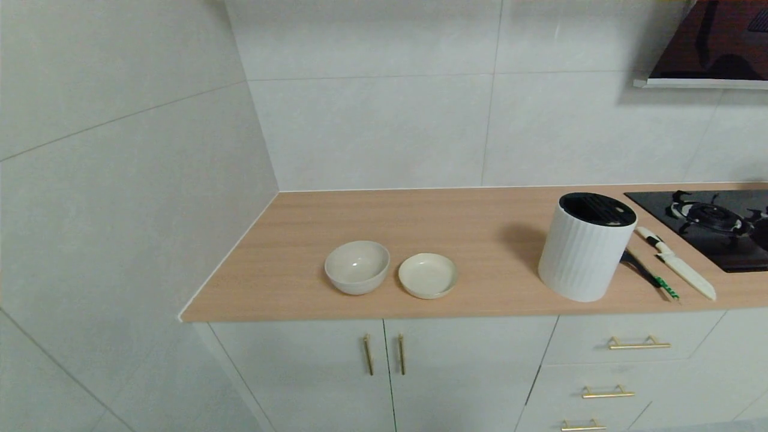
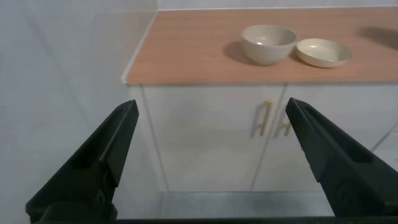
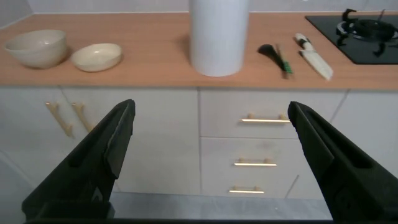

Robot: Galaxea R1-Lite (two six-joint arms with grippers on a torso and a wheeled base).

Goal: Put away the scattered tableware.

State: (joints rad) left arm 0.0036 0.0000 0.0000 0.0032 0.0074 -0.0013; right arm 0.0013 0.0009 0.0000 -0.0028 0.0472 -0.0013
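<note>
Left jaws are standing spread wide apart, low in front of the cabinet doors (image 1: 384, 354) and well short of the wooden surface (image 1: 420, 222), with the doors' gold handles showing between them in the left wrist view. Right jaws are likewise gaping wide, facing the stack of drawers (image 1: 639, 343) below the surface and touching none of the things. A deep pale bowl (image 1: 357, 267) is sitting upright near the front edge of the surface, toward the corner where the tiled walls are meeting. Just beside it, on the side toward the robot's right, a shallow cream dish (image 1: 428, 275) is resting, the two close together but apart. Farther to the right a white ribbed holder (image 1: 586, 246) with a black slotted top is standing upright. Beyond it a dark utensil with green markings (image 1: 651, 277) is lying flat, its near end partly hidden behind the holder. A white knife (image 1: 677, 263) is lying beside that utensil, between it and the black gas hob (image 1: 708, 225) set into the surface. A dark range hood (image 1: 708, 48) is hanging above the hob.
</note>
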